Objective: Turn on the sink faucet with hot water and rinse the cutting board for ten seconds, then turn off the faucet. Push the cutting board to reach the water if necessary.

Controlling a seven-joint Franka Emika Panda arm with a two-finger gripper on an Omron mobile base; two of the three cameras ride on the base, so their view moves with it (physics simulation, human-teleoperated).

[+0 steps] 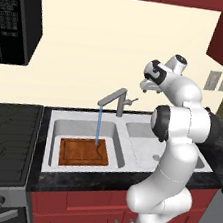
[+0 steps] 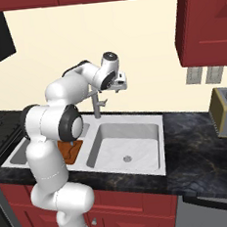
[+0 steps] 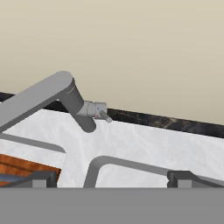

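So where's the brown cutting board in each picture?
Left base view: cutting board lies flat in the left basin, water landing on it.
Right base view: a sliver peeks from behind the arm, lower left.
Hand view: one corner at the bottom left.
Shared landmark: the sink faucet.

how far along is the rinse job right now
Done: the sink faucet is on, and the water falls onto the cutting board in the sink. In hand: rinsing, with the gripper open near the lever. Left: turning the faucet off.
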